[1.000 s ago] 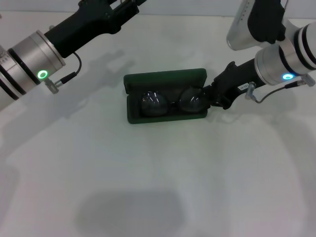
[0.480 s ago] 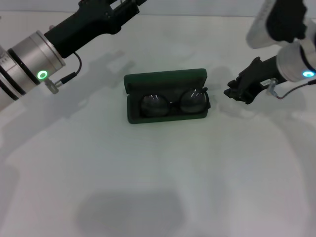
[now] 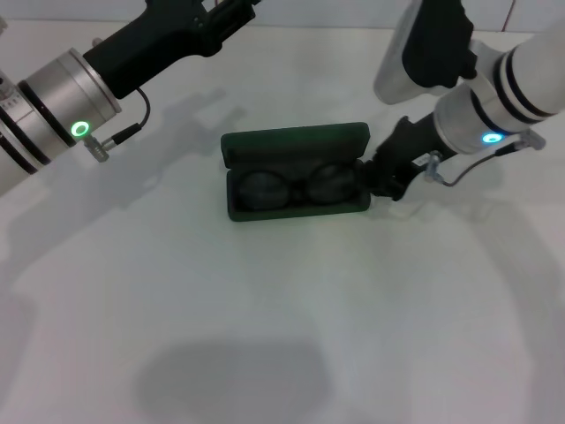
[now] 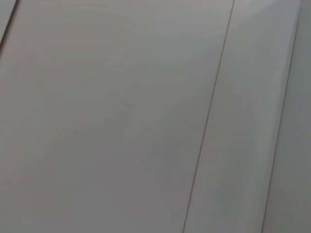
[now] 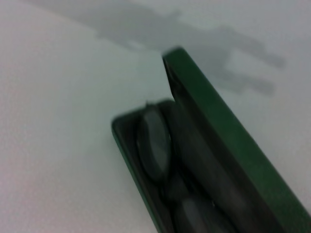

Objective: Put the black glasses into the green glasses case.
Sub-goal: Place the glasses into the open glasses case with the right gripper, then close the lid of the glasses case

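Overhead, the left gripper [image 3: 231, 11] is parked at the top edge, left of centre, cut off; whether its fingers are spread I cannot tell. Mid-table [image 3: 282, 318], the black glasses [image 3: 296, 187] lie in the open green glasses case [image 3: 297, 170]. Beside its right end sits the right gripper [image 3: 386, 177], probably nudging them down; its fingers' spread is unreadable

No legible text or labels.

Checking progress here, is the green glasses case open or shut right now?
Open. The green glasses case has its lid standing up behind the tray, and the black glasses lie inside, lenses visible. The right pincer is at its end.
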Robot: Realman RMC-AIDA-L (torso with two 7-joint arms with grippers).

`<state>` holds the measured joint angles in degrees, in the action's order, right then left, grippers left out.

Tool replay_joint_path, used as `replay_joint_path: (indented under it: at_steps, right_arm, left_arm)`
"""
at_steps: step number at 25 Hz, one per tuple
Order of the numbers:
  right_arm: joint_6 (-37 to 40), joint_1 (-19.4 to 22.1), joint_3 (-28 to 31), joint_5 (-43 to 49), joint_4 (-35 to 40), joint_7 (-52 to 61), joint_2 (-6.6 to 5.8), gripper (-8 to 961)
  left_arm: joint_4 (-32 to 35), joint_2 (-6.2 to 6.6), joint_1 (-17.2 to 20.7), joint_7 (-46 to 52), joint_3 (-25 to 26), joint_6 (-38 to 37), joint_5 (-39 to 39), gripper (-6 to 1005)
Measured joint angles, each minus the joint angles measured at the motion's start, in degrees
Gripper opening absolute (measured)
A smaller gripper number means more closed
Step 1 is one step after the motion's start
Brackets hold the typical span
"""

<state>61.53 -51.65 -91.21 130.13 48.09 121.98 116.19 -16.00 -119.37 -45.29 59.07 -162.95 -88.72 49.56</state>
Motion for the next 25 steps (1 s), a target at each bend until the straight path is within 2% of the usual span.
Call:
replay_joint_path:
  at_steps: [5, 12, 14, 17, 19, 21, 22, 25]
  right_arm:
    - [-0.80, 0.03, -0.37, -5.67, 0.25, -2.90, -0.02, 177]
    - [-0.34, 1.31, 0.25, -6.01, 0.46, -3.33, -0.38, 178]
    - [-0.08, 2.75, 1.35, -5.99, 1.92, -3.34, -0.49, 178]
    - [1.16, 7.54, 4.69, -5.97, 7.87, -3.50, -0.63, 178]
    - [2.16, 11.09, 7.38, -5.99, 12.01, -3.93, -0.68, 179]
    - [2.51, 14.95, 10.16, -7.00, 16.05, -5.03, -0.65, 179]
    - [2.33, 16.98, 11.33, -8.48, 17.38, -6.41, -0.58, 179]
    - [1.77, 21.72, 14.49, -16.10, 17.81, -14.15, -0.55, 180]
  left_arm:
    - [0.01, -0.06, 0.17, 0.03, 0.00, 0.00, 0.00, 490]
    - [0.01, -0.08, 0.44, 0.28, 0.00, 0.01, -0.06, 489]
    - [0.00, -0.07, 0.62, 0.31, 0.00, 0.02, -0.10, 489]
    - [-0.16, 0.09, 0.61, 0.27, 0.00, -0.04, -2.52, 488]
    - [-0.47, 1.00, 0.32, 0.32, 0.00, -0.96, -6.91, 488]
    - [-0.59, 2.44, 0.38, 0.25, 0.00, -3.54, -11.22, 488]
    - [-0.63, 3.36, 0.63, 0.01, 0.00, -5.60, -13.65, 488]
    - [-0.73, 4.89, 1.16, -1.60, -0.01, -10.28, -20.22, 487]
